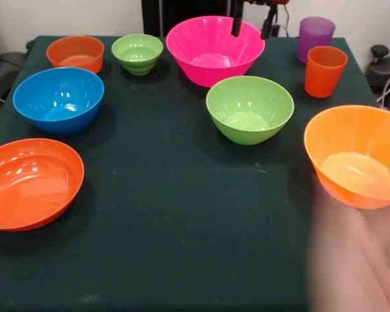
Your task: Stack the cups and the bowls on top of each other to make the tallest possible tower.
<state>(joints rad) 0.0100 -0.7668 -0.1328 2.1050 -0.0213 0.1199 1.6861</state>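
So far nothing is stacked: every cup and bowl stands alone on the dark green bench, so by my reading the whole tower is left to build.

Nearest, a blurred hand of a person fills the lower right corner, just below a large glossy yellow-orange plastic bowl at the right edge; whether the hand touches it I cannot tell. At the left edge sits a shallow orange plastic bowl. Behind it stands a round blue plastic bowl, and near the middle a medium green plastic bowl.

Farther back, an orange plastic tumbler stands at the right with a purple plastic tumbler just behind it. The back row holds a small red-orange bowl, a small ribbed green bowl and a large pink plastic bowl.

Every container that shows its inside is empty; the tumblers' insides are hidden.

Farthest, the tool hangs over the pink bowl's far rim, its two fingers spread apart and holding nothing.
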